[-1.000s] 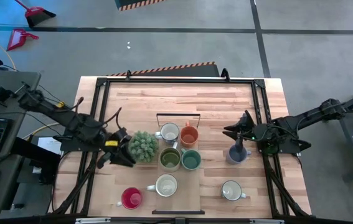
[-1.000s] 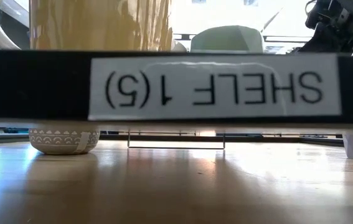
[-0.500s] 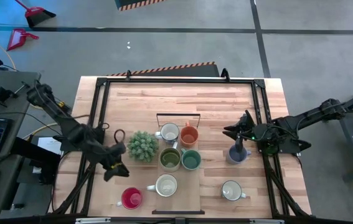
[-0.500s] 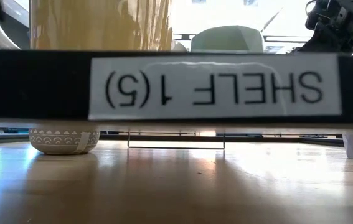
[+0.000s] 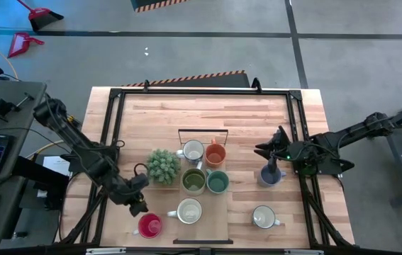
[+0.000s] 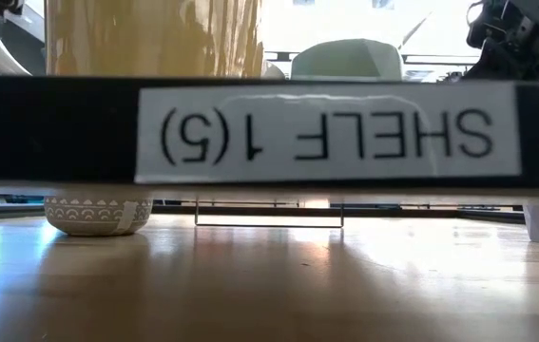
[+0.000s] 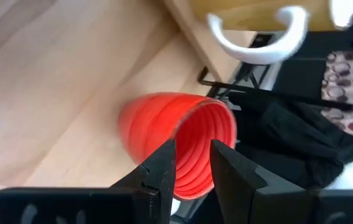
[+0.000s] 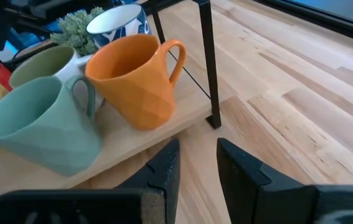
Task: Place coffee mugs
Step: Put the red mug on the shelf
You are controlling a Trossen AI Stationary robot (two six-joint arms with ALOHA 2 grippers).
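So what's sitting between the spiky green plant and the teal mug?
The olive green mug sits between the plant and the teal mug, touching or nearly touching both; the high view shows it.

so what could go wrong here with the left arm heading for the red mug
The left gripper sits right at the red mug, which stands close to the table's near edge; a nudge could push it off. Its fingers are still above the rim, with a narrow gap between them, so a thin grip may slip. The cream mug stands close by.
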